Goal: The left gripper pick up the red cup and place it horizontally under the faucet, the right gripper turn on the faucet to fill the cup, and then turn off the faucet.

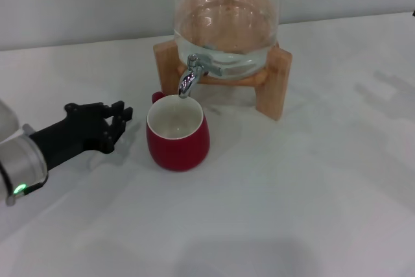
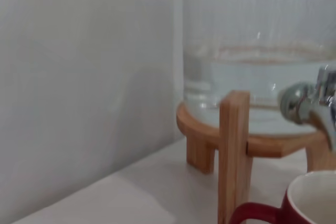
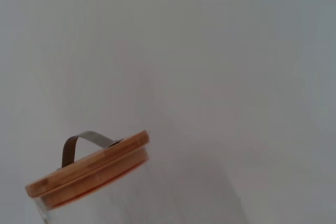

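Right wrist view: a round wooden lid (image 3: 92,169) sits on top of a clear glass jar (image 3: 136,203). A thin metal loop handle (image 3: 79,142) rises from the lid's upper face. Behind the jar stands a plain pale wall (image 3: 210,51).

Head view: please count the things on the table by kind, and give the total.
Red cup: 1
Glass jar with faucet: 1
Wooden stand: 1
Robot end effector, the left: 1
Total: 4
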{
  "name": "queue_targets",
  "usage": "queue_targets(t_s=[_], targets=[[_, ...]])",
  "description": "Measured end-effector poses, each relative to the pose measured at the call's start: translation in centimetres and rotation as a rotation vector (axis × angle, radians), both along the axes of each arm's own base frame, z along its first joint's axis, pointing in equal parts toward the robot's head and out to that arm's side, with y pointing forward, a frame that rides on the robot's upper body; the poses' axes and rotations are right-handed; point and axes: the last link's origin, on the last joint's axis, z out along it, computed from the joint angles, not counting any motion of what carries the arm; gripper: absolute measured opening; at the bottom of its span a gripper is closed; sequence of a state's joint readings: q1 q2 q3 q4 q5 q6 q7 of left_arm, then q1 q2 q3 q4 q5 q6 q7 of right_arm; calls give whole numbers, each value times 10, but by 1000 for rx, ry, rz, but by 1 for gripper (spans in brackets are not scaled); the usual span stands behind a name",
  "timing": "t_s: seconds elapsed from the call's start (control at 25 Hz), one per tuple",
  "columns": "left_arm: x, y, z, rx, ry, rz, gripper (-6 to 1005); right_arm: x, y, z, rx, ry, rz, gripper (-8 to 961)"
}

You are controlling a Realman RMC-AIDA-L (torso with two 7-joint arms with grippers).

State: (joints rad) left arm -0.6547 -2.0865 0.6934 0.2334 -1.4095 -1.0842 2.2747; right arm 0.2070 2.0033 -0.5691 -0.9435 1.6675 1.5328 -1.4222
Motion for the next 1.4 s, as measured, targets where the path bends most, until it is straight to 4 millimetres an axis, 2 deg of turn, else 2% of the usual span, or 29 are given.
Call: queue_targets(t_s=[0.12, 0.44, 0.68, 1.12, 1.32, 1.4], targets=[[-7, -9, 9, 22, -46, 1, 193, 0, 0, 0, 0, 0, 0, 720], [-32, -37, 57, 146, -254, 82, 212, 3, -1, 5, 20, 3, -10, 721], [-40, -48, 82, 148, -387, 164, 226, 3, -1, 4, 14, -3, -14, 721], [-41, -67, 93, 63, -496, 206, 642, 6, -4, 2, -6, -29, -28, 720], [-45, -67, 97, 57, -528, 256, 774, 6, -4, 1, -11, -30, -27, 720], [-47, -67, 98, 52, -543, 280, 770, 4, -4, 0, -24, -36, -17, 720]])
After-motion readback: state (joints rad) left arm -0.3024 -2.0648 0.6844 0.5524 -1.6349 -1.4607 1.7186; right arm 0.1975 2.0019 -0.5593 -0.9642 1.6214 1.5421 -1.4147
